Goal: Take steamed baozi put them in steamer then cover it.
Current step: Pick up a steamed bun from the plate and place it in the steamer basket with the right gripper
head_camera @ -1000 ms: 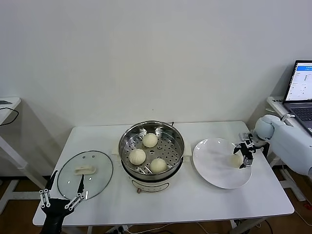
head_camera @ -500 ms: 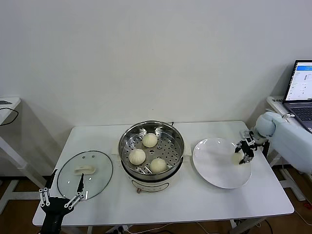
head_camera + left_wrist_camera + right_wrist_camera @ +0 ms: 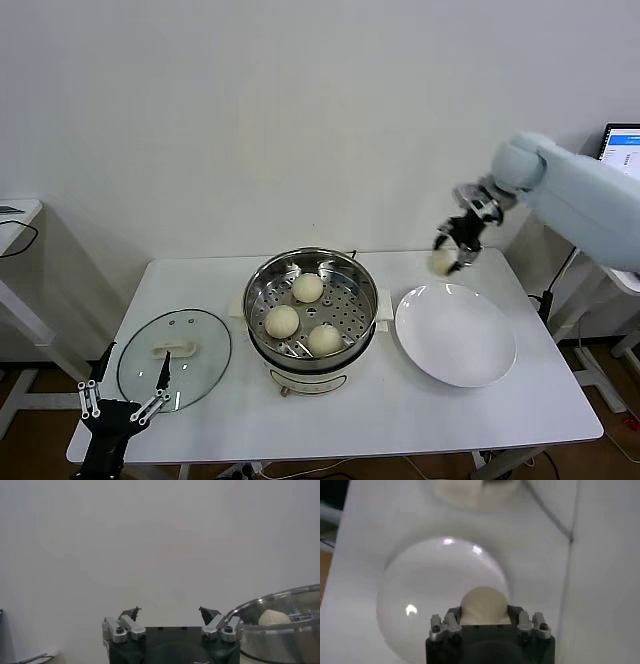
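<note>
Your right gripper [image 3: 452, 252] hangs in the air above the far edge of the plate [image 3: 456, 335], its fingers clenched on a bun [image 3: 443, 262]; the right wrist view shows that bun [image 3: 484, 605] seated between the fingers with the plate [image 3: 420, 600] below it. Three buns [image 3: 283, 321] lie on the tray inside the steamer [image 3: 311, 303], which stands mid-bench [image 3: 400, 410], just beside the plate. The lid [image 3: 174, 357] lies flat on the bench to the steamer's left, off the pot. Your left gripper [image 3: 124, 405] waits at the near left bench edge, just beside the lid, fingers spread wide and grasping nothing.
</note>
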Controlling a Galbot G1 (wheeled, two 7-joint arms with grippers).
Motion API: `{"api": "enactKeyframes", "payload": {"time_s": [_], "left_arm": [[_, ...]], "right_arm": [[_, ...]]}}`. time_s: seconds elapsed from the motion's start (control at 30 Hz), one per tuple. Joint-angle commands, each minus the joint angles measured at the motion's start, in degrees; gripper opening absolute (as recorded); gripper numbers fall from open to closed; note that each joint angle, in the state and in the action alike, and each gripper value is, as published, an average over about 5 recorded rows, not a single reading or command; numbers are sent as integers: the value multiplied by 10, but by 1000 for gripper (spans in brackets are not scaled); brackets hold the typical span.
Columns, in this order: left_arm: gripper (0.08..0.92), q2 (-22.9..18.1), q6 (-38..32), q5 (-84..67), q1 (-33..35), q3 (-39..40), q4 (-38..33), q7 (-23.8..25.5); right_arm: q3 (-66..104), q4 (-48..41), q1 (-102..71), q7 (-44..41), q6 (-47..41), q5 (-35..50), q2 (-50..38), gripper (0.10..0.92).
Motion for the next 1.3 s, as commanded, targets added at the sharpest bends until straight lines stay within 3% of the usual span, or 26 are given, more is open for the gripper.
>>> {"api": "enactKeyframes", "payload": {"time_s": [0.03,0.47,1.3], "left_arm": [[823,-1,4,2,0,1,-1,-1],[823,-3,1,0,-4,-6,3,-2],[823,-4,2,-3,-4,-10,1,-3]], "right_arm": [[-108,112,117,24,-52,116,85,645],[-144,93,52,78,-78,81,155,645],[-146,61,-15,93,-79,22,165,638]]}}
